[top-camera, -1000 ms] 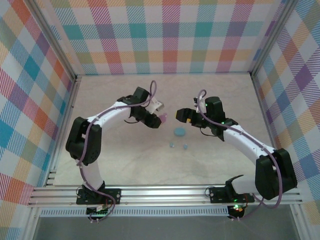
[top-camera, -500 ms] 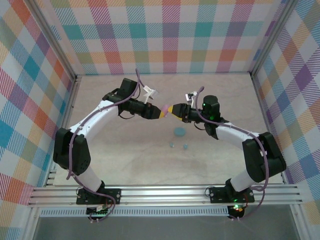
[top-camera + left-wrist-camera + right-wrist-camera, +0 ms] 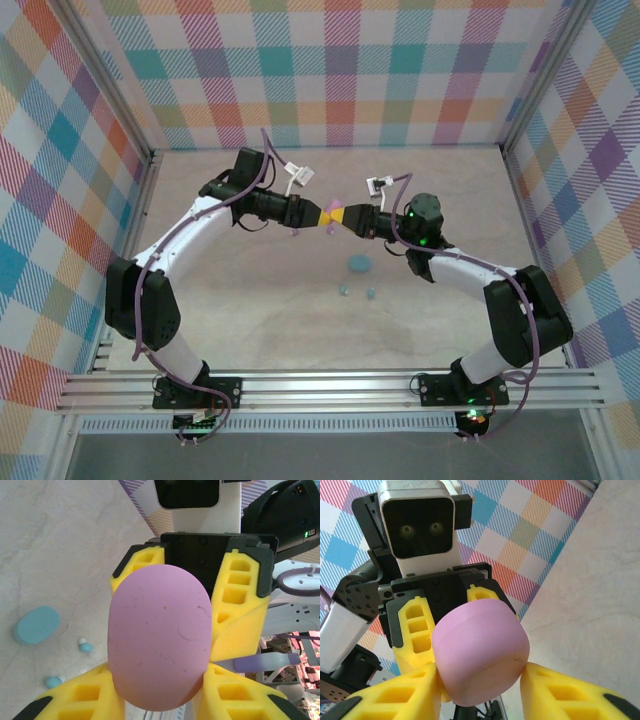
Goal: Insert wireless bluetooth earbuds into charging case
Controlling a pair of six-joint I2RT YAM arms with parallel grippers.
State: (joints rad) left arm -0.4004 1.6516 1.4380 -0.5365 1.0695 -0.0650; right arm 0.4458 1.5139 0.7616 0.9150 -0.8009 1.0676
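Observation:
A pink oval charging case (image 3: 331, 213) hangs above the table between both grippers. My left gripper (image 3: 322, 212) is shut on one end, its yellow fingers (image 3: 90, 695) pressing both sides of the case (image 3: 159, 640). My right gripper (image 3: 341, 216) comes from the opposite side, and its fingers (image 3: 555, 690) touch both sides of the case (image 3: 480, 652). Two light blue earbuds (image 3: 343, 290) (image 3: 370, 293) lie on the table, also visible in the left wrist view (image 3: 85, 646) (image 3: 52, 682). The pink case's lid looks shut.
A light blue oval case (image 3: 358, 264) (image 3: 36, 625) lies shut on the table just behind the blue earbuds. Checked walls (image 3: 340, 70) enclose the marbled table on three sides. A rail (image 3: 330, 385) with the arm bases runs along the near edge.
Both arms rose and swung together over the table's middle. The right gripper's jaws closed from wide open onto the pink case held by the left gripper.

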